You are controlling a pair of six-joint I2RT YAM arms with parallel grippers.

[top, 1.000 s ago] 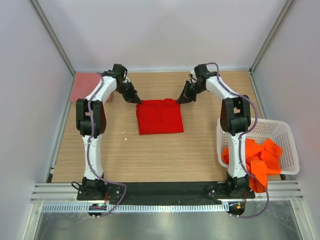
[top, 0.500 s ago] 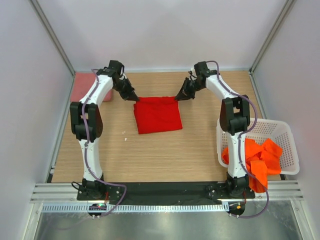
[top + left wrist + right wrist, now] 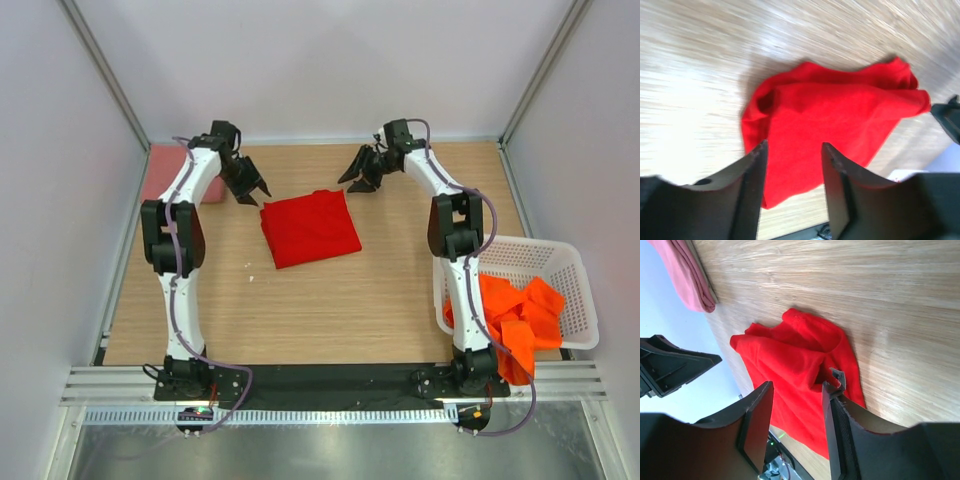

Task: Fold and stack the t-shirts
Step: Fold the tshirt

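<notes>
A robotics lab cell rather than any lived-in room: boxed in beyond the left gripper (image 3: 252, 193) and right gripper (image 3: 356, 181), and out to either side of them, by plain white panels (image 3: 320, 60) set in bare aluminium posts (image 3: 105, 80), with a pale wooden table (image 3: 300, 310) beneath. Well behind both grippers, at the near edge, two white-and-black arms (image 3: 185, 320) bolted to a black base plate (image 3: 330, 380), then an aluminium rail (image 3: 330, 399), a slotted cable duct (image 3: 330, 416) and a brushed steel sheet (image 3: 320, 455). Purple cables (image 3: 173, 300) strung along each arm, and nowhere any furniture or decoration of a home or shop.
</notes>
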